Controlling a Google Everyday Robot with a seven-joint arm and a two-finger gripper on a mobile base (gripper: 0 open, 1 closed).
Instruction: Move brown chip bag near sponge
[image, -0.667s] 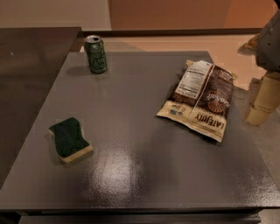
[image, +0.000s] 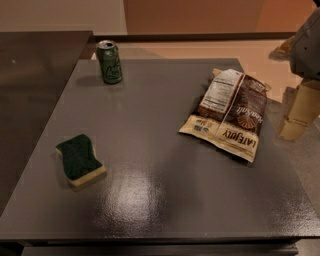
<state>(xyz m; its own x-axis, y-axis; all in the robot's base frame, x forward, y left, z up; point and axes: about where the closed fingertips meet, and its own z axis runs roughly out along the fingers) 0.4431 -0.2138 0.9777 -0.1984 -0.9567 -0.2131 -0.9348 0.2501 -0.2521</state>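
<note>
Grey glossy tabletop (image: 150, 200), brown chip bag (image: 230, 112) lying flat at right, sponge (image: 80, 159) well apart at front left, green can (image: 109, 62) at back. Gripper (image: 299, 111) off right edge, near bag; open, holding nothing.

Only real difference is the gripper (image: 298, 112), just right of the brown chip bag (image: 227, 115) past the table (image: 150, 200) edge, shifted a touch at the same height.
</note>
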